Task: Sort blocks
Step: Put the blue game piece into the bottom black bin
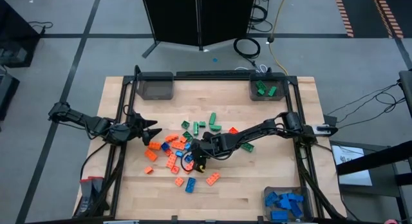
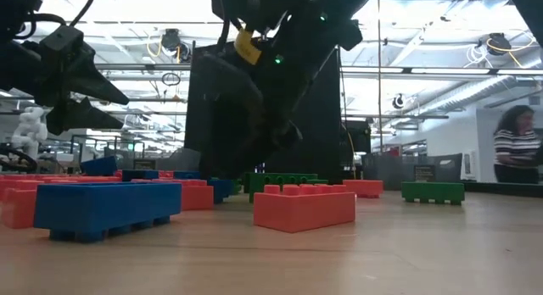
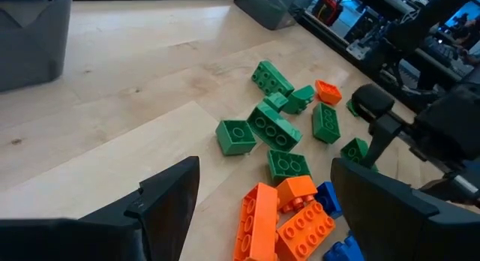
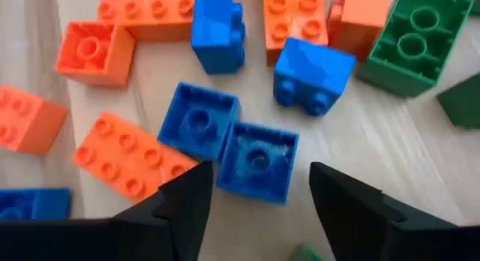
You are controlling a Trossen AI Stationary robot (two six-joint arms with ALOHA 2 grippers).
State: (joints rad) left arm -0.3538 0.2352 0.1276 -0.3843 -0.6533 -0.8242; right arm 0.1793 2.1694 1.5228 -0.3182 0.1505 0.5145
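Note:
A loose pile of orange, green and blue blocks (image 1: 183, 150) lies on the wooden table's middle. My right gripper (image 1: 197, 161) hangs open over the pile's near side, pointing steeply down. In the right wrist view its two fingertips (image 4: 259, 205) stand a little above and to either side of a square blue block (image 4: 257, 160), which lies flat on the wood beside a second blue square (image 4: 198, 129). My left gripper (image 1: 152, 130) waits open at the pile's left edge, above the table; in its wrist view (image 3: 262, 208) green and orange blocks (image 3: 274, 130) lie ahead of it.
A grey bin (image 1: 154, 87) stands at the far left. At the far right a bin (image 1: 269, 89) holds green blocks, and a bin (image 1: 286, 205) at the near right corner holds blue ones. Stray blocks (image 1: 190, 183) lie toward the near edge. A person (image 2: 512, 147) stands beyond the table.

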